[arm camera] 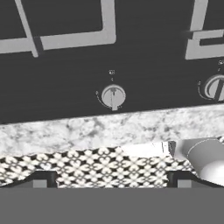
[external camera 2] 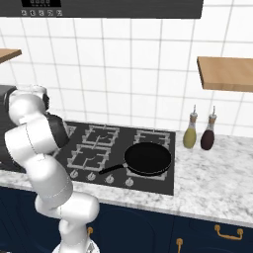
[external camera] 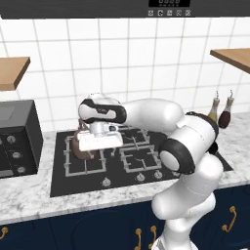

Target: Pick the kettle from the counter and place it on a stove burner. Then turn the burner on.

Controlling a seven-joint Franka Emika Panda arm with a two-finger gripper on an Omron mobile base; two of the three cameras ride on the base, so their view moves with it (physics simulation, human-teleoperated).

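One copper kettle (external camera: pixel 80 148) sits on the big left burner (external camera: pixel 85 157); the hand (external camera: pixel 100 141), fingers apart, hovers beside it, seemingly heading for the knobs (arm camera: pixel 113 96).

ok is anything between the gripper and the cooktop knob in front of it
Nothing visible: the hand view has the knob straight ahead of the open gripper, with counter edge and cooktop around it. The frying pan sits far right.

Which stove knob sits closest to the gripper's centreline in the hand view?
The left knob, fully visible between the fingertips; the other knob is cut by the right edge.
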